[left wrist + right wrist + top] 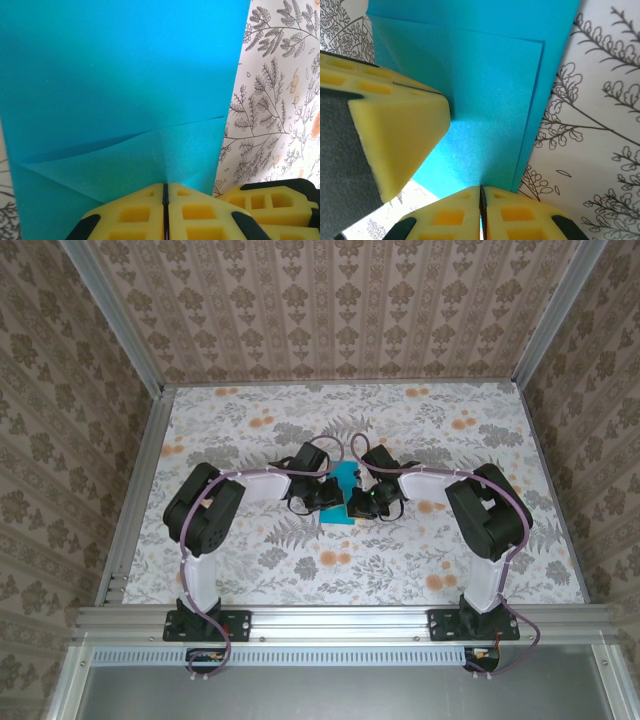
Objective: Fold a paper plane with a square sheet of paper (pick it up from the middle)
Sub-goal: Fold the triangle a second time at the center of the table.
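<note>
Flowered tabletop [250, 560] fills the floor of a booth walled in brown damask paper [330, 310], with an aluminium rail [340, 622] across the near edge where both bases are bolted. From the left, the left arm [205, 510] bends inward and brings the left gripper [320, 496] to the middle of the table; in its wrist view the two yellow fingers [130, 215] are pressed together, their tips on the folded flap of the sheet of paper [346, 478]. That teal-blue sheet sits at the table's centre between the two grippers – partly folded, with a flap whose slanting crease runs across the lower half, and its right edge straight against the floral surface. Just to the right, the right gripper [362, 503] faces the left one, almost touching it; its fingers [515, 215] are slightly open, just over the paper near a folded corner, with one finger of the left gripper close beside them. The right arm [490, 515] arches back to its base.
</note>
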{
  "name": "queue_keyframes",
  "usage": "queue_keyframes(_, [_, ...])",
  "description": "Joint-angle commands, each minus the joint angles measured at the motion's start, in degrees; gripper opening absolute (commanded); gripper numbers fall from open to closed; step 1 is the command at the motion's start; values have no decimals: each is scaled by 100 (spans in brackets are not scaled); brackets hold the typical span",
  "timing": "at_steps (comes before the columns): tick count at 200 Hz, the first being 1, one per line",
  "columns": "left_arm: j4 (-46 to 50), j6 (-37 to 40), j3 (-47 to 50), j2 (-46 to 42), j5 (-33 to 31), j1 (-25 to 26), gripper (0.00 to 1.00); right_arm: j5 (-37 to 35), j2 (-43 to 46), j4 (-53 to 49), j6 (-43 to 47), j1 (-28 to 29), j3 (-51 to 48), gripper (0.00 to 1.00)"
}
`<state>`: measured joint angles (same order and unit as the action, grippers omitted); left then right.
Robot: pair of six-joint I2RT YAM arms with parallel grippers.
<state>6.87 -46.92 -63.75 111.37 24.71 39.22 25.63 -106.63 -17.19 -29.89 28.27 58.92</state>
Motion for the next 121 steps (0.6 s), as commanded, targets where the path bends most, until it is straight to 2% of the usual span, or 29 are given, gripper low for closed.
queue_keyframes(1, [282,89,98,147,-414,-292,9,-687,-254,-679,158,20,-192,10])
queue_keyframes(75, [475,541,-287,254,-320,-910,10,-631,-240,-595,154,19,-243,10])
queue_keyframes(121, [593,650,-338,-206,-356,-1092,16,-72,126,-246,-35,20,-112,12])
